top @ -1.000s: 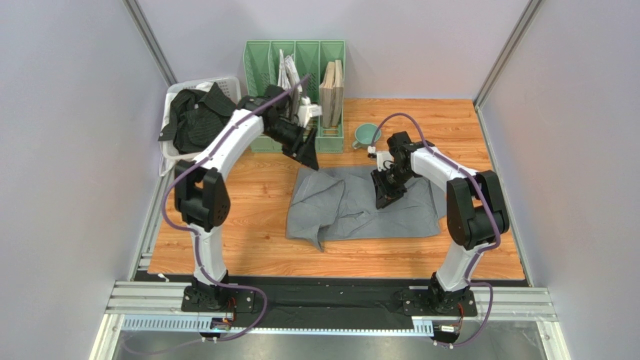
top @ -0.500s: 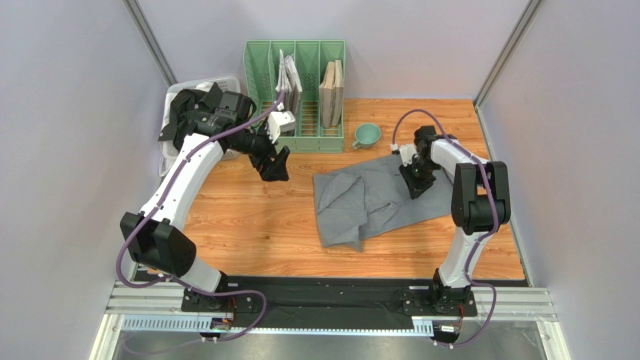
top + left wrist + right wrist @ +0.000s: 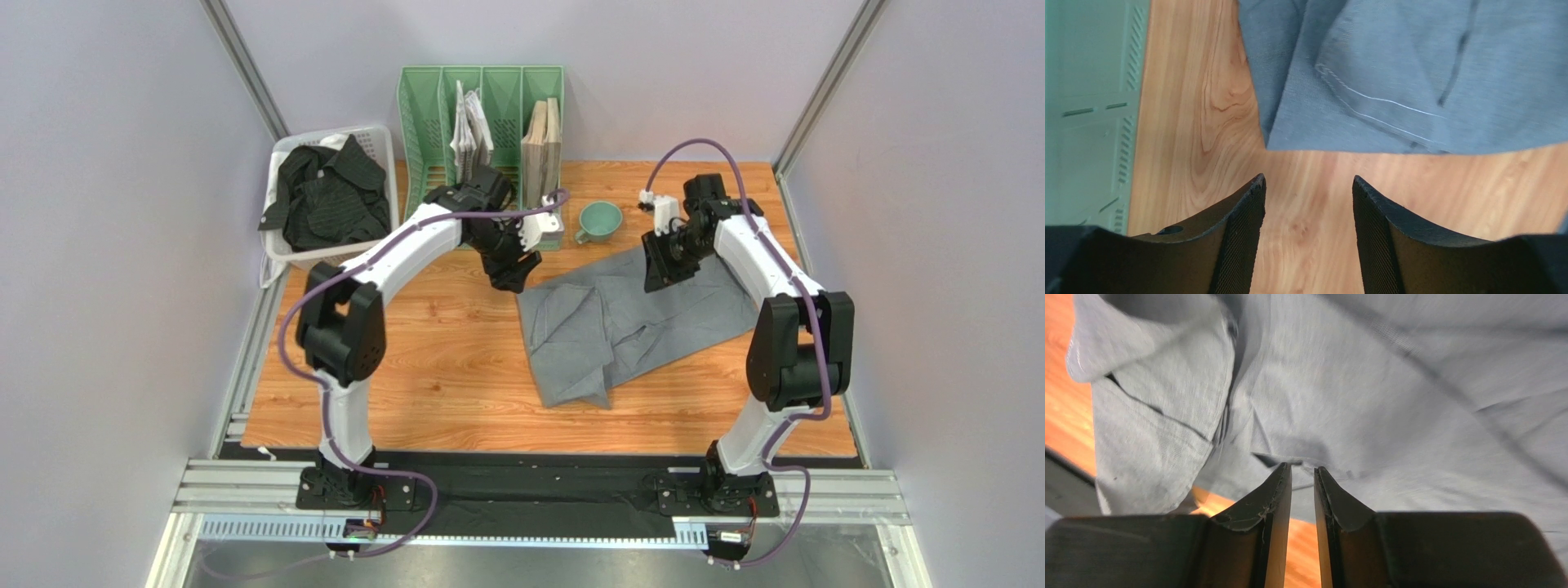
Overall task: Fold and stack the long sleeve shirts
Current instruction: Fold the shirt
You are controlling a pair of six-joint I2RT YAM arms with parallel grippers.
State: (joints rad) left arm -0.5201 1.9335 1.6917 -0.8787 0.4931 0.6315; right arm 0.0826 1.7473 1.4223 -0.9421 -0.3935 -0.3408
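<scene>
- Fingers [image 3: 1240, 214] of the left gripper [image 3: 1306, 184] stood well apart with nothing between them. They hovered over bare wood just short of the stitched hem of the grey long sleeve shirt [image 3: 1413, 67].
- Right gripper [image 3: 1303, 468] fingers were almost together, hovering empty above the grey cloth, near the teal cup [image 3: 599, 221].
- The grey shirt lay rumpled on the right half of the desk [image 3: 405, 380], partly doubled over itself and skewed to the desk edges.
- Black striped shirt [image 3: 321, 196] sat heaped in the white basket [image 3: 368, 128] at the desk's far-left corner, beside the green file rack [image 3: 423, 110]. It was not yet handled.
- Handling, judged: light, limp cloth with no stiffness. It would likely sag and bunch if taken mid-panel, and slide easily over the wood.
- Best hold, judged: a thin pinch at a hem corner or seam edge. One gripper on each corner should keep the edge taut for the fold.
- Risk, judged: pinching two layers at the doubled-over part.
</scene>
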